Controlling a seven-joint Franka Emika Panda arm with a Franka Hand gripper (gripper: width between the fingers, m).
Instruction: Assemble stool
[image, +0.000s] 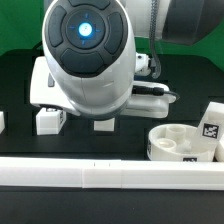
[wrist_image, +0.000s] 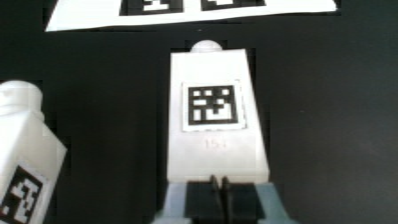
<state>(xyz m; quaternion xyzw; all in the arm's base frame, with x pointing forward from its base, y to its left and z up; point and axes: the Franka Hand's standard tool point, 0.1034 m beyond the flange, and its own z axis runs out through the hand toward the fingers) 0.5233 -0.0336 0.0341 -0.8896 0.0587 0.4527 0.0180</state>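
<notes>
In the wrist view a white stool leg (wrist_image: 215, 110) lies flat on the black table, its square tag facing up and its peg end pointing away from me. My gripper (wrist_image: 219, 200) is shut, its two dark fingers pressed together at the leg's near end, with nothing between them. Whether they touch the leg I cannot tell. A second tagged leg (wrist_image: 25, 160) lies beside it. In the exterior view the round rimmed seat (image: 182, 143) rests at the right with a leg (image: 211, 121) standing in it. The arm's bulk hides the gripper there.
The marker board (wrist_image: 192, 12) lies just beyond the leg's peg end. In the exterior view a long white rail (image: 110, 176) runs along the front. Another leg (image: 50, 121) lies end-on at the left under the arm, and a white piece (image: 2, 122) sits at the left edge.
</notes>
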